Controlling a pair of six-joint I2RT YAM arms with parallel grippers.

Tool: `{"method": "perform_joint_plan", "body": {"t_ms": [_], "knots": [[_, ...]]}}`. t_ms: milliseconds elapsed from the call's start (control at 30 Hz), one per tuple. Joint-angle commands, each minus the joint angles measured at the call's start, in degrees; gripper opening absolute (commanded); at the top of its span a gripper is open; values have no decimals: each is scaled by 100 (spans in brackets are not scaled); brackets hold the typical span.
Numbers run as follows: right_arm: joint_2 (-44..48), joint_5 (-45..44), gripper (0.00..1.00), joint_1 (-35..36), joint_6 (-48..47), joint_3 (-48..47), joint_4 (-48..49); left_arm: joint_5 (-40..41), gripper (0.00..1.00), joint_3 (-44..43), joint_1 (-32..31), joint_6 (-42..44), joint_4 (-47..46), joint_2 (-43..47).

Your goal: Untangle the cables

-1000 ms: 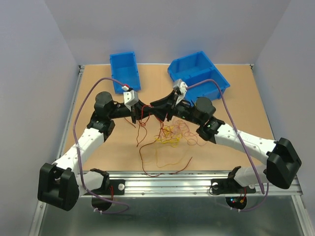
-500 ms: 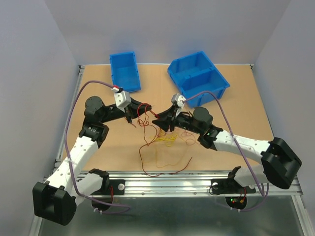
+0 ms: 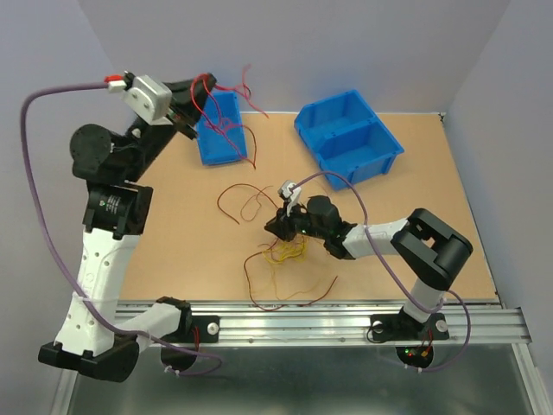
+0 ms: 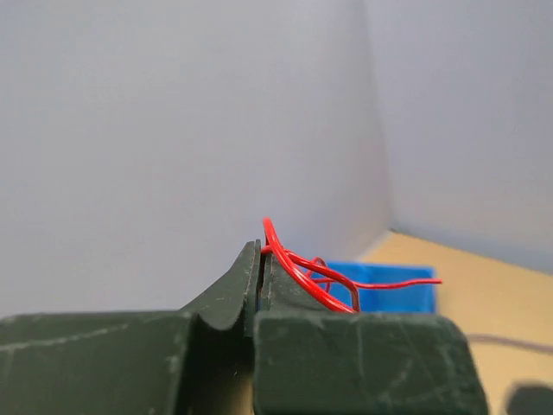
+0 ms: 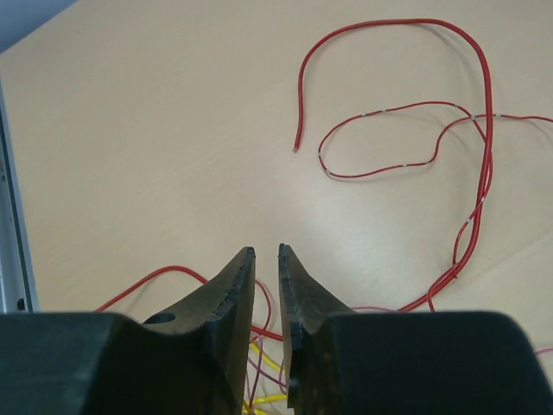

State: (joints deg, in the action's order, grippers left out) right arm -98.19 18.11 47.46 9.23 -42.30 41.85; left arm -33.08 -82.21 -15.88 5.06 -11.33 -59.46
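Left gripper, jaws clamped on red cables, is above the far-left bin; right gripper, jaws narrowly parted, perhaps empty, sits over the yellow cables.

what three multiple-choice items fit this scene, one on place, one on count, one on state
1. Where does the yellow wire bunch lie? A in a bin; B by the right gripper; C on the rail.
2. How many blue bins? A one; B two; C three.
3. The left gripper is: A open, empty; B open, around yellow wire; C shut on red wires.
Answers: B, yellow strands show beside its fingers; B, a small bin and a divided bin; C, jaws closed with red strands pinched between.
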Motion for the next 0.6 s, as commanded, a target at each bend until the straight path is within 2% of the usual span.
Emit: {"method": "perform_joint_plan", "body": {"t_ms": [0, 33, 67, 300, 433, 567], "knots": [[-51, -132, 27, 53, 131, 196, 1079, 1504, 0, -1214, 23, 574, 237, -583], [-51, -115, 30, 44, 166, 327, 1245, 1863, 0, -1375, 32, 653, 237, -732], [-16, -123, 37, 53, 201, 380, 1299, 1980, 0, -1515, 24, 802, 245, -1047], [536, -272, 38, 44, 167, 723, 1414, 2736, 0, -2131, 32, 1287, 123, -2384], [1038, -730, 39, 53, 105, 864, 1405, 3255, 0, -2439, 50, 1551, 79, -3184], [1530, -1710, 39, 44, -62, 716, 1405, 3563, 0, -2702, 138, 1621, 26, -4088]]}}
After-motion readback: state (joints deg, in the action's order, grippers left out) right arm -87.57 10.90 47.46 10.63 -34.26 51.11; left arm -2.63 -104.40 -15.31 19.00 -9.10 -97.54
